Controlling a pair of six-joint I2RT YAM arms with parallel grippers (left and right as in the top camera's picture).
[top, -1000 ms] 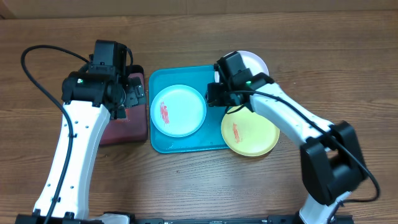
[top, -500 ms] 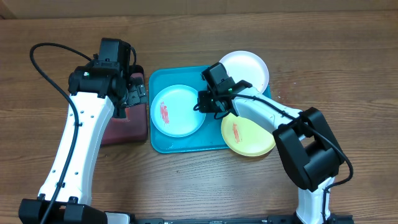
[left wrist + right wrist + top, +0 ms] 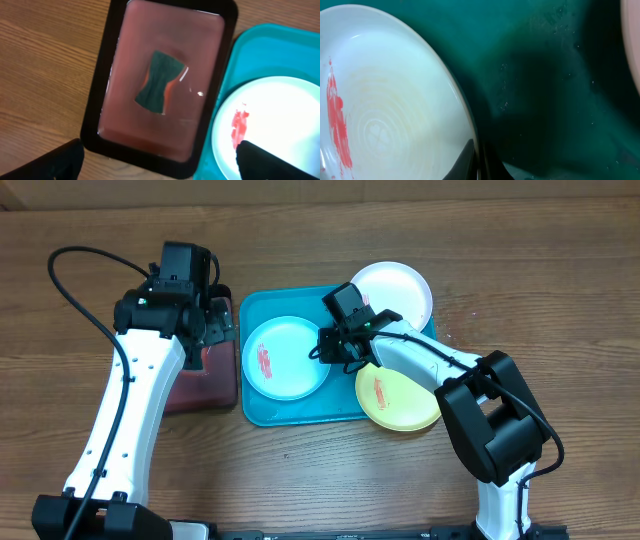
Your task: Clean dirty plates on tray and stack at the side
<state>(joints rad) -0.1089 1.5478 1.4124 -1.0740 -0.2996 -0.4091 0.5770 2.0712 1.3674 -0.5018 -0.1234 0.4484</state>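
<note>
Left gripper hovers above the pink tray, jaws spread wide and grasping nothing. Directly beneath it a dark pad lies in reddish liquid. This is judged to be the cleaning tool, which would explain the arm's station there.

To the right of this gripper sits the turquoise tray, carrying the light blue plate, which shows a red smear left of centre.

Right gripper is low at that plate's right rim. Its jaws stand nearly closed with the rim between them, judged a pinch grasp intended to steady or lift the plate.

Just beside this gripper, toward the robot base, the yellow plate overlaps the tray's right edge and shows a red streak. On the far side, the white plate lies over the tray's far right corner.
</note>
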